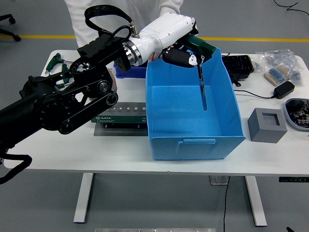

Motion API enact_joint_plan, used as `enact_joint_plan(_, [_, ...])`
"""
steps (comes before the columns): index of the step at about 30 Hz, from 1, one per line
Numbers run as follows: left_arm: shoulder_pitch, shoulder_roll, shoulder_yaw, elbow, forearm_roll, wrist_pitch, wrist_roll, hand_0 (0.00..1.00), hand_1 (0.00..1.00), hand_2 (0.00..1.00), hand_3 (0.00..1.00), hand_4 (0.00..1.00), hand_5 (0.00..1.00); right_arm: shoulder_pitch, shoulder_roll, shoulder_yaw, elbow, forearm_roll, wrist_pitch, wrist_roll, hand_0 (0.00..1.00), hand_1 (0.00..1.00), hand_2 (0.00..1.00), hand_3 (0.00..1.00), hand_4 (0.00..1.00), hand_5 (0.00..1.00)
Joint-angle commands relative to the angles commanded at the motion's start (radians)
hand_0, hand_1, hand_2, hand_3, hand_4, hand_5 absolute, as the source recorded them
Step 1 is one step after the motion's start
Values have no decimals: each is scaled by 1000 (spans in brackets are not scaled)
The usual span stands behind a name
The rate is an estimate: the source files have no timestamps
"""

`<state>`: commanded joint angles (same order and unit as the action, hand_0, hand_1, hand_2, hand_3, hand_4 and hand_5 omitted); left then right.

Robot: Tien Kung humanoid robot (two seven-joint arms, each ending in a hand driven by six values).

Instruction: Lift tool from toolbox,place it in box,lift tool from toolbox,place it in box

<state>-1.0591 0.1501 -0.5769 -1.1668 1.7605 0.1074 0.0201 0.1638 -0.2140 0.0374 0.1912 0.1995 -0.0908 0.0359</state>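
Industrial lab or workshop floor, robot test cell by the look. Grey sealed floor with a yellow safety line (270, 39) painted across the back. White height-adjustable bench (58, 145) on metal legs. Labelled green tool holder (120, 116) on a grey plate. Blue plastic tote (193, 140) at centre. Bagged small parts (275, 65) and a black power adapter (283, 89) with cable at far right, next to a tray of components (298, 110) and a grey foam block (268, 124). Green-handled tools (54, 62) at far left. Office chair base (6, 21) in the top left corner.
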Motion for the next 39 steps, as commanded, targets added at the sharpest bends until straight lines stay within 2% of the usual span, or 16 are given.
enact_joint_plan(6, [18, -44, 29, 94, -21, 19, -27, 206, 24, 45, 11, 665, 478, 6, -2, 5, 1, -6, -1, 2, 731, 714, 780, 713, 946, 826])
enact_joint_plan(9, [14, -62, 71, 140, -50, 22, -40, 206, 24, 45, 11, 665, 478, 10, -2, 14, 1, -21, -2, -2, 731, 714, 780, 713, 946, 826])
enact_joint_plan(15, [-35, -98, 236, 235, -186, -6, -52, 218, 35, 54, 24, 665, 467, 11, -5, 28, 2, -44, -2, -8, 731, 714, 781, 713, 946, 824])
enact_joint_plan(16, [-39, -104, 253, 243, -198, -10, -52, 218, 35, 54, 24, 665, 467, 11, -5, 29, 2, -46, -3, -8, 731, 714, 781, 713, 946, 824])
enact_joint_plan(17, [-42, -109, 265, 249, -206, -12, -52, 276, 107, 130, 103, 711, 465, 11, -6, 30, 2, -48, -3, -9, 731, 713, 779, 712, 946, 824])
enact_joint_plan(22, [-54, -123, 290, 257, -217, -46, -31, 276, 107, 130, 103, 711, 465, 12, -8, 35, 3, -56, -4, -10, 731, 713, 779, 712, 946, 824])
enact_joint_plan(23, [-55, -124, 290, 257, -219, -46, -32, 362, 339, 432, 386, 849, 548, 12, -8, 35, 3, -56, -4, -10, 730, 712, 778, 711, 946, 824])
enact_joint_plan(28, [-59, -123, 279, 250, -239, -49, -45, 362, 339, 432, 386, 849, 548, 11, -9, 37, 3, -58, -5, -10, 730, 712, 778, 711, 946, 824])
enact_joint_plan(29, [-59, -122, 279, 246, -242, -48, -49, 442, 511, 619, 612, 864, 541, 10, -9, 38, 3, -60, -5, -10, 730, 712, 779, 710, 946, 823])
enact_joint_plan(34, [-59, -123, 282, 232, -255, -35, -80, 442, 511, 619, 612, 864, 541, 8, -9, 42, 3, -66, -5, -11, 730, 712, 779, 710, 946, 823])
enact_joint_plan(35, [-59, -123, 281, 231, -257, -27, -91, 527, 613, 736, 679, 895, 553, 7, -9, 43, 3, -68, -5, -11, 730, 709, 778, 710, 946, 823])
enact_joint_plan(39, [-58, -124, 275, 232, -265, 2, -123, 527, 613, 736, 679, 895, 553, 5, -9, 45, 4, -71, -5, -12, 730, 709, 778, 710, 946, 823])
